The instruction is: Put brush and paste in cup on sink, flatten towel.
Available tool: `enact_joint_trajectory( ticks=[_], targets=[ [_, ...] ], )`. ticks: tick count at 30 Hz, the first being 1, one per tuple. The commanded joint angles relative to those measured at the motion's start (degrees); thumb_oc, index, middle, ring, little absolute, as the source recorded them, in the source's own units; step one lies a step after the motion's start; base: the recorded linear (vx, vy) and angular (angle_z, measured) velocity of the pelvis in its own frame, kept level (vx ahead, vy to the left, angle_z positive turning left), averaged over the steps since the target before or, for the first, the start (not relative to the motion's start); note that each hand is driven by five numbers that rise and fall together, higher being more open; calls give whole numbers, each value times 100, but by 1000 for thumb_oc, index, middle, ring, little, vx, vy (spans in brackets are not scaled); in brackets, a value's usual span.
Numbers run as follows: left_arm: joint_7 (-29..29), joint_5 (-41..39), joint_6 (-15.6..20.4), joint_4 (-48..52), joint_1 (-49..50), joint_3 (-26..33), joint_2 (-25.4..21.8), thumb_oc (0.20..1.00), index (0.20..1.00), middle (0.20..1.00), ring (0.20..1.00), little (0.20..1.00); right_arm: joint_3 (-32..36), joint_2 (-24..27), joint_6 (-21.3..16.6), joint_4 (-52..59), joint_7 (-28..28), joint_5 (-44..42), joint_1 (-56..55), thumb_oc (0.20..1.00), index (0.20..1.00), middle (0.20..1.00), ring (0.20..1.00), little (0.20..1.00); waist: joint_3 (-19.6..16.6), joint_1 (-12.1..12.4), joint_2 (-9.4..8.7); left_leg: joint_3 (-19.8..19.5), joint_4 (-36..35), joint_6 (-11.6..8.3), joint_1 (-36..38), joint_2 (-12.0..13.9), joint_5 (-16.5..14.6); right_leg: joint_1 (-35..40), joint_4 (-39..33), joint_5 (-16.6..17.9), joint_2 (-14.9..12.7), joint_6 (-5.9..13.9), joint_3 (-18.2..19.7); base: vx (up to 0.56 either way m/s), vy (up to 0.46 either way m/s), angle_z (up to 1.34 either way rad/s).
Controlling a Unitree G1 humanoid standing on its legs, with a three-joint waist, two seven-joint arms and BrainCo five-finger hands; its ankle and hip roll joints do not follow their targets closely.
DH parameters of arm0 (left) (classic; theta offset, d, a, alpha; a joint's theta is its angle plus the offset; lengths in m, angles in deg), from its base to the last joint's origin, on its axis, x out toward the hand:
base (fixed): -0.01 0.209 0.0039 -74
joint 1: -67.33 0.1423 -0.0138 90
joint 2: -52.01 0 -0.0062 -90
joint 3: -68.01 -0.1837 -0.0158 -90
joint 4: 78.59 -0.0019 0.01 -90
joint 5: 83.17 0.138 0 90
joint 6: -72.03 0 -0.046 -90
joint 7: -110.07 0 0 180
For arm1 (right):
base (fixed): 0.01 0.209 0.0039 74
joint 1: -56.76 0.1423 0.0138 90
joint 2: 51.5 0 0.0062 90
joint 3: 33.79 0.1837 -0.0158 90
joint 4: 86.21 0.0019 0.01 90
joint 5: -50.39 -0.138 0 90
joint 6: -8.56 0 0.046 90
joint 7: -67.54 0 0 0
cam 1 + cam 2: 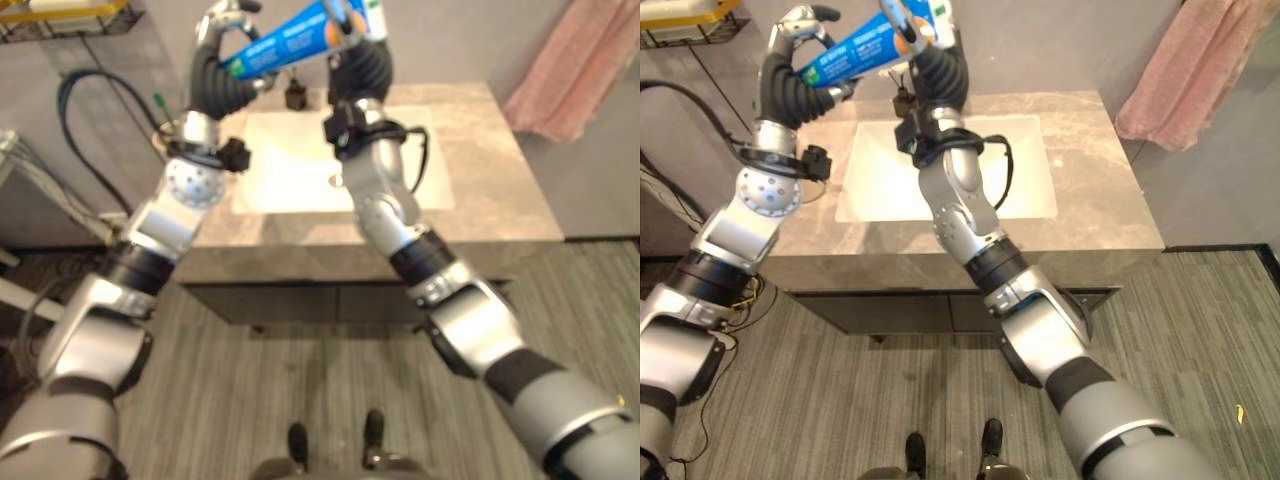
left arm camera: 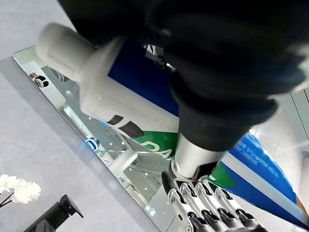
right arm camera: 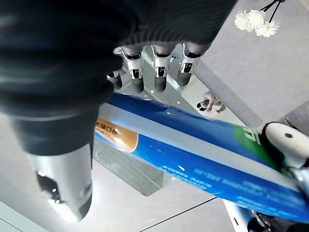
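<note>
You have the toothpaste tube (image 1: 865, 48) lifted high above the back of the sink counter (image 1: 1100, 190), held in the left hand with the right hand open by it, so treat this as a handover or a re-grip before the drop into a cup. Settle on one hand to carry it. The left hand (image 1: 800, 30) sits at the tube's lower end, fingers curled round it; the right hand (image 1: 925, 30) is open at the upper end, and in the right wrist view its fingers (image 3: 159, 79) sit above the blue tube (image 3: 193, 159) while the thumb (image 3: 65, 179) lies on the near side. The left wrist view shows the white cap (image 2: 72, 53) poking out past the dark cover, with the fingers (image 2: 207, 212) wrapped on the body of the tube.

Before you let go with the left hand, check that the right has a firm pinch (a soft tube will sag if held only at its tail). I cannot make out a cup or a toothbrush from here, so find the cup first, then bring the tube down end first and nearly upright.

Both forearms rise steeply from the counter's front edge, wrists bent inward toward each other over the white basin (image 1: 1020, 190), close by the dark faucet (image 1: 295, 95). The pink towel (image 1: 1185, 70) hangs at the far right, bunched and untouched; judge that step as remaining.
</note>
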Motion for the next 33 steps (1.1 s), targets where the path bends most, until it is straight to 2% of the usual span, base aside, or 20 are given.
enact_joint_trajectory(
  ticks=[1,17,31,32,33],
  targets=[
    [-31,-183,356,-221,-417,-106,-126,200,200,200,200,200,379,-254,-307,92,223,-166,559,1000,1000,1000,1000,1000,-316,115,-161,-197,68,-223,140,313,-273,507,-8,-338,-607,654,-57,0,0,0],
    [274,-447,289,-342,-312,-281,21,200,200,200,200,200,345,-582,-399,489,423,-479,359,1000,1000,1000,1000,1000,-311,89,-127,-162,68,-244,205,373,-252,549,-8,-379,-532,609,-16,0,0,0],
    [336,-501,238,-406,-344,-354,158,200,200,200,200,200,330,-616,-392,643,374,-444,131,1000,1000,1000,1000,1000,-358,66,-74,-187,68,-274,268,401,-242,642,-8,-425,-504,563,-54,0,0,0],
    [314,-505,234,-418,-352,-337,167,200,200,200,200,200,312,-596,-375,664,374,-440,92,950,950,950,950,950,-361,59,-77,-177,68,-281,284,409,-241,652,-8,-432,-499,556,-64,0,0,0],
    [314,-505,233,-417,-350,-335,169,200,200,200,200,200,310,-595,-374,667,372,-439,88,940,940,940,940,940,-359,58,-74,-178,68,-282,287,411,-241,656,-8,-433,-498,555,-66,0,0,0]
  ],
)
